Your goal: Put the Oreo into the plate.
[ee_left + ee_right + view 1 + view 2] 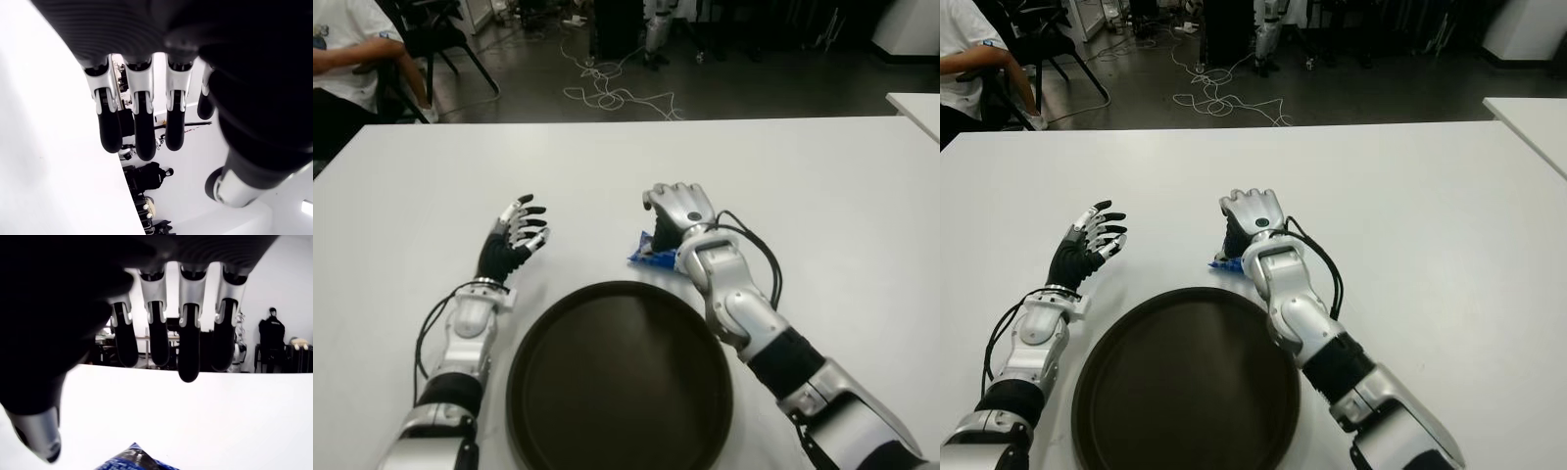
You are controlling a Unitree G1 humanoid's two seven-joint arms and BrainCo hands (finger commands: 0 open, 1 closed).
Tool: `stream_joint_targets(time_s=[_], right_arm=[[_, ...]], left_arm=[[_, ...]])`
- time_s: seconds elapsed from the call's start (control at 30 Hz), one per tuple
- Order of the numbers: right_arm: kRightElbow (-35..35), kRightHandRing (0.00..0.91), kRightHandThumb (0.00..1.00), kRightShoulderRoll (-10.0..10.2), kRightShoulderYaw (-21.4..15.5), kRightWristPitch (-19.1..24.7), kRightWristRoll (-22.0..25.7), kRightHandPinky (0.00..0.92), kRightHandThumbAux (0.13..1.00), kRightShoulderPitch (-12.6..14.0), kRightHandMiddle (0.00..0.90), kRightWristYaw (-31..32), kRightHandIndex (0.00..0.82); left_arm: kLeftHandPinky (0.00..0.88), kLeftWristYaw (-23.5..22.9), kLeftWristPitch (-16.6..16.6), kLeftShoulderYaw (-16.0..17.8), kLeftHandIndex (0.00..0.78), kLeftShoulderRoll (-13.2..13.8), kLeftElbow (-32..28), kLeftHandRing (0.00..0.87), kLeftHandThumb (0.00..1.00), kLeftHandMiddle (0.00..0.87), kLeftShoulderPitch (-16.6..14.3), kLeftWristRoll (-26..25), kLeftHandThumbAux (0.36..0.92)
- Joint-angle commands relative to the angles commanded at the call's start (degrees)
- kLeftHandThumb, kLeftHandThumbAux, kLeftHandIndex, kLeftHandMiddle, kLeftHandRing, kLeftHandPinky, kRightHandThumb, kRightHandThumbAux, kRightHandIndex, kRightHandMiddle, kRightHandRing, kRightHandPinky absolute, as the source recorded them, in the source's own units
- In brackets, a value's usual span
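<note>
Directly over the Oreo packet (651,254), right hand (677,211) hangs uncurled, gripping nothing

Your plate (622,377) lies on the table (822,186) at the near edge, between the two arms. The Oreo pack (651,255) lies just behind its far rim, under your right hand (677,211). Your left hand (514,235) shows left of both.

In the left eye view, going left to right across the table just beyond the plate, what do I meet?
Left hand, fingers spread and holding nothing → blue Oreo packet on the white table → right hand, over the packet but not closed on it. The dark plate lies nearer, between the arms.
</note>
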Motion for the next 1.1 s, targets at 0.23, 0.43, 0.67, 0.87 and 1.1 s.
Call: stream_joint_targets(time_s=[0.23, 0.43, 0.67, 0.87, 1.1], right_arm=[[1.8, 0.37, 0.0, -0.1, 0.3, -0.3, 0.6, 0.425, 0.71, -0.7, 0.33, -0.4, 0.355], [3.3, 0.358, 0.0, -0.1, 0.5, -0.3, 1.5, 0.414, 0.714, -1.5, 0.319, -0.8, 0.334], [2.6, 0.358, 0.0, -0.6, 0.7, 0.4, 1.7, 0.408, 0.711, -2.1, 0.32, 2.4, 0.327], [2.0, 0.356, 0.0, -1.0, 0.5, 0.9, 1.7, 0.398, 0.716, -1.9, 0.318, 3.2, 0.318], [1.9, 0.34, 0.0, -1.2, 0.2, 2.2, 1.5, 0.391, 0.725, -1.3, 0.303, 2.7, 0.314]], left_arm=[[0.324, 0.2, 0.0, 0.0, 0.133, 0.0, -0.2, 0.286, 0.416, 0.256, 0.0, 0.0, 0.735], [0.307, 0.8, 0.4, -0.1, 0.135, 0.2, -0.4, 0.286, 0.393, 0.262, 0.1, 0.6, 0.734], [0.309, -0.3, 0.2, 0.1, 0.134, 0.2, -0.2, 0.288, 0.403, 0.264, 0.0, -0.3, 0.743], [0.305, -1.1, 0.2, 0.2, 0.132, 0.2, -0.4, 0.281, 0.388, 0.256, 0.1, -0.7, 0.736], [0.307, -0.9, 0.1, 0.1, 0.135, 0.3, -0.6, 0.28, 0.371, 0.256, 0.2, -0.3, 0.734]])
